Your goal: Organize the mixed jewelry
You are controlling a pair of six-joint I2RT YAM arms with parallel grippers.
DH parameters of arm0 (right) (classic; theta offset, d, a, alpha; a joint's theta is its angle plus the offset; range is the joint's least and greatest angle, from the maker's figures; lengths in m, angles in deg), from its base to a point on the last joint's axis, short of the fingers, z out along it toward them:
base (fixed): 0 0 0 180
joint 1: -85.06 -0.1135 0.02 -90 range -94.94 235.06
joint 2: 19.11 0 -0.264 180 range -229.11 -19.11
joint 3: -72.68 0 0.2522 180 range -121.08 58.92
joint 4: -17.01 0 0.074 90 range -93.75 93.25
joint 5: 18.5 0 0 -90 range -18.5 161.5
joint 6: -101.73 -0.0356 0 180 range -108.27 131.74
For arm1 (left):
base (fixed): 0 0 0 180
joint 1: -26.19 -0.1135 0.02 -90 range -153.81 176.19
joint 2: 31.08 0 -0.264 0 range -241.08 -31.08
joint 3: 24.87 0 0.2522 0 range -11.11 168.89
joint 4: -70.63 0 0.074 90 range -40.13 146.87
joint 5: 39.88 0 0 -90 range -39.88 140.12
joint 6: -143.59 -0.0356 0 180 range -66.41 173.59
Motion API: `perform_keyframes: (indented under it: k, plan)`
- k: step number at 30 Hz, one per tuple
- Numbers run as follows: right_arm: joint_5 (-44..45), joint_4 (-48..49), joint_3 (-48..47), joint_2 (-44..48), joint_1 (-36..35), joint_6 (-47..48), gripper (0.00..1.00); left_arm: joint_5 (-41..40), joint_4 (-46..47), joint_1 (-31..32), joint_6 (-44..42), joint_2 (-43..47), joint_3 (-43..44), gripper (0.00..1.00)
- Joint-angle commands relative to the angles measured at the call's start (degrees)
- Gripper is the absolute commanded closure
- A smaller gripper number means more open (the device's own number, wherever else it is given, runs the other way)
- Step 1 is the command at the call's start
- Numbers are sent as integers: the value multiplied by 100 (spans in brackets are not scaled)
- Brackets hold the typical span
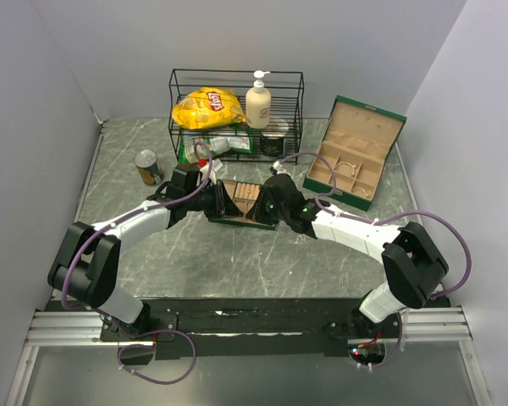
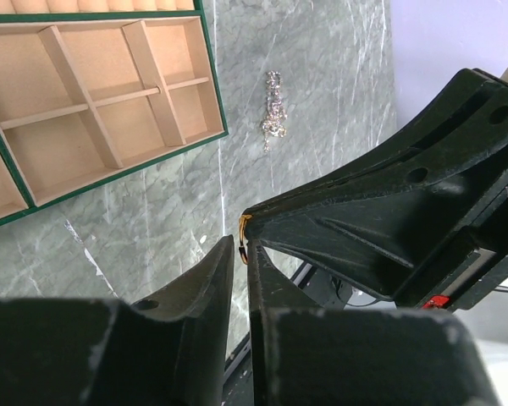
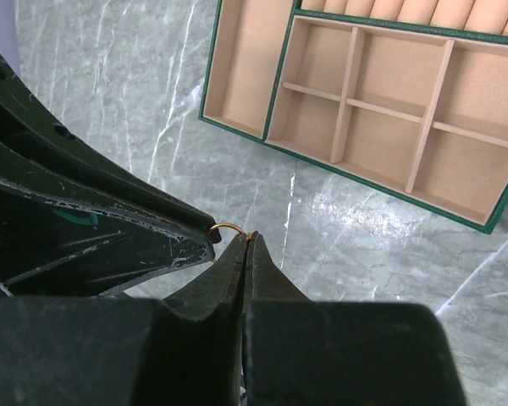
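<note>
Left fingers: the left gripper (image 2: 240,247) is slightly open, with a gold ring (image 3: 229,223) between its tips, not yet gripped.
Right fingers: the right gripper (image 3: 247,244) is pressed tight, pinching the same ring from the opposite side; the two sets of tips nearly meet.
Task item: the ring hangs above the marble table (image 1: 237,254), just short of the compartment tray (image 2: 68,72).
Loose item: a silver chain (image 2: 273,106) lies on the marble beyond the left fingertips, just beside the tray's green rim and apart from it.
Edges: the tray rim runs diagonally ahead of both sets of tips; grey walls (image 1: 34,127) close the table at left, back and right.
Open room: bare marble shows beneath the fingers and back toward the arm bases.
Tray: the visible compartments show only beige lining, with ring rolls along the far edge.
Lidded case (image 1: 368,118): stands open, well to the right of the right fingers; it holds a pale strand, too small to identify.
Wire rack (image 1: 237,72): beyond the fingers at the back wall, holding a chips bag (image 1: 207,107) and a pump bottle (image 1: 258,101).
Tin can (image 1: 148,167): upright, left of the left fingers.
</note>
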Motion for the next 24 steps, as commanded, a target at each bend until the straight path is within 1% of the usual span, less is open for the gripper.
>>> perform_keyframes:
  k: [1,5,10,20,23,24]
  plan:
    - [22,229,40,212,27,-68,100,-168,-19,21,26,87,170,83]
    - [14,255,31,212,18,-59,100,-133,-10,21,35,69,170,82]
    - [-13,273,48,212,27,-68,100,-107,17,21,43,34,170,77]
    - [-74,229,-22,151,27,-41,100,-10,87,30,70,-10,179,77]
    - [-83,238,-31,142,27,-41,100,-10,78,30,70,-10,188,79]
    - [-92,238,-39,142,27,-41,100,-19,61,30,44,-10,188,81]
